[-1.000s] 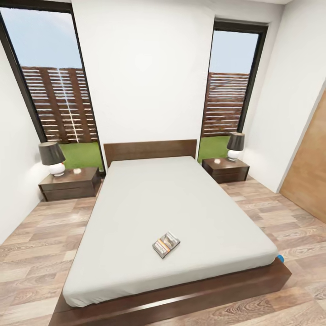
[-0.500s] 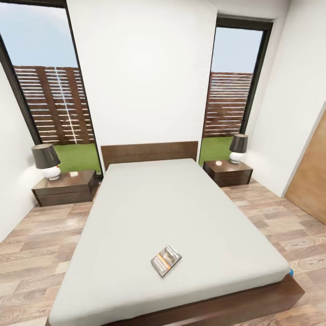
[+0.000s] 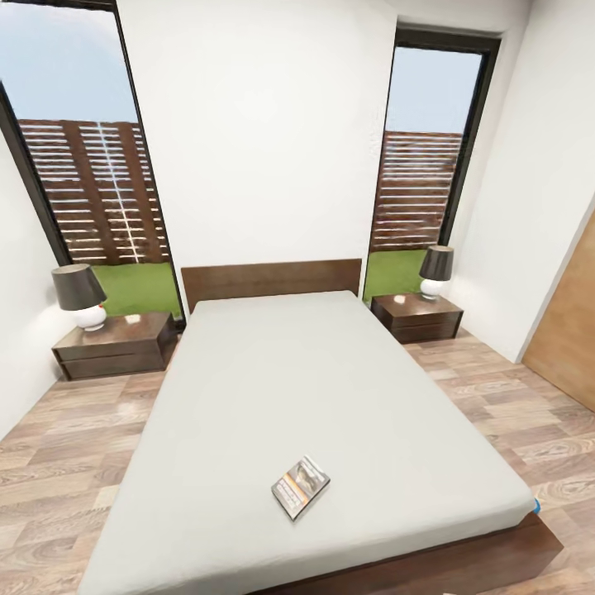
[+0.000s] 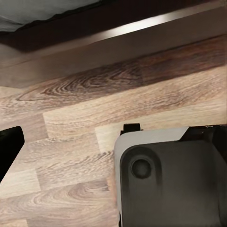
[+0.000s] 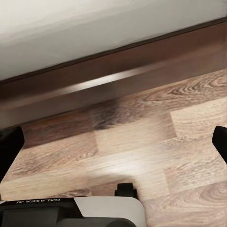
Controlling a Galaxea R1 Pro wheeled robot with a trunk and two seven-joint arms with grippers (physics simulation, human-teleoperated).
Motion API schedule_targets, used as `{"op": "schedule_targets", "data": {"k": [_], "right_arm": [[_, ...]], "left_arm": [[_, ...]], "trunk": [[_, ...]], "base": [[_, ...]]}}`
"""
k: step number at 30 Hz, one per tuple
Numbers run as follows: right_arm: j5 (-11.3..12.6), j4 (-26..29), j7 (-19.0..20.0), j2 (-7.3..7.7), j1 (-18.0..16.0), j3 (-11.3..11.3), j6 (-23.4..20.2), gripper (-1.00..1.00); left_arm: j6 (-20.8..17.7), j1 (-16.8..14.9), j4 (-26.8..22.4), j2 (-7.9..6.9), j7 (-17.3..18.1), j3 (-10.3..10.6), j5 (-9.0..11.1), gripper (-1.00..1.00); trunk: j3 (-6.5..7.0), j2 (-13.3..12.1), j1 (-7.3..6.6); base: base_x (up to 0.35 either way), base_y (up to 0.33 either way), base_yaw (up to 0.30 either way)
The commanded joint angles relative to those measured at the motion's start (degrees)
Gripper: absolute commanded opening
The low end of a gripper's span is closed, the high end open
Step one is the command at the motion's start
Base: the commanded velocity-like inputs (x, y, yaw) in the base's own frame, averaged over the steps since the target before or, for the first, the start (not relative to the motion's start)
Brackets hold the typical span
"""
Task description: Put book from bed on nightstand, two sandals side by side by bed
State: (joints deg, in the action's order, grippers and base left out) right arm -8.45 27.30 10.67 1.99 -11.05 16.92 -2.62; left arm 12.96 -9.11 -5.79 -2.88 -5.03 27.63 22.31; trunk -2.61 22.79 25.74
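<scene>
White-walled bedroom (image 3: 264,124), wood-plank floor (image 3: 66,446), two tall dark-framed windows (image 3: 83,157) showing grass and slatted brown fence.

Landmark: bed (image 3: 314,388) — dark brown frame and headboard, pale grey mattress, centred against far wall.

- Book (image 3: 300,487): flat on mattress, near foot end of bed, slightly toward bed's right half, turned at an angle to mattress edges.
- Sandal (image 3: 536,505): one sliver of bright blue at foot-end right corner of bed, mostly hidden behind mattress. Second sandal: position undetermined.
- Nightstand (image 3: 116,343): left of headboard, carrying dark-shaded lamp (image 3: 79,294) with white base.
- Second nightstand (image 3: 417,316): right of headboard, carrying matching lamp (image 3: 435,270).
- Wooden door panel (image 3: 570,330): on wall right of bed.

Left end effector (image 4: 9,151): one dark fingertip at frame edge, above floor planks beside bed frame — spread or pressed together cannot be told.

Right end effector (image 5: 113,146): dark fingertips (image 5: 9,146) at opposite frame edges, spread wide, nothing between, above floor beside bed frame.
</scene>
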Motion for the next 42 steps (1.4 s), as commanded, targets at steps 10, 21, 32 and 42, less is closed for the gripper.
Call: {"op": "schedule_targets", "data": {"k": [10, 21, 32, 42], "right_arm": [[-0.6, 0.1, 0.5, -0.06, 0.0, 0.5, -0.3, 1.0], [-0.6, 0.1, 0.5, -0.06, 0.0, 0.5, -0.3, 1.0], [-0.6, 0.1, 0.5, -0.06, 0.0, 0.5, -0.3, 1.0], [-0.6, 0.1, 0.5, -0.06, 0.0, 0.5, -0.3, 1.0]], "left_arm": [[0.4, 0.0, 0.0, -0.02, -0.2, 0.5, 0.4, 1.0], [0.4, 0.0, 0.0, -0.02, -0.2, 0.5, 0.4, 1.0], [0.4, 0.0, 0.0, -0.02, -0.2, 0.5, 0.4, 1.0], [0.4, 0.0, 0.0, -0.02, -0.2, 0.5, 0.4, 1.0]], "trunk": [[-0.13, 0.1, 0.04], [-0.13, 0.1, 0.04], [-0.13, 0.1, 0.04], [-0.13, 0.1, 0.04]], "base": [[0.009, -0.003, -0.054], [0.001, 0.0, -0.226], [0.0, 0.0, -0.272], [0.0, 0.0, -0.277]]}}
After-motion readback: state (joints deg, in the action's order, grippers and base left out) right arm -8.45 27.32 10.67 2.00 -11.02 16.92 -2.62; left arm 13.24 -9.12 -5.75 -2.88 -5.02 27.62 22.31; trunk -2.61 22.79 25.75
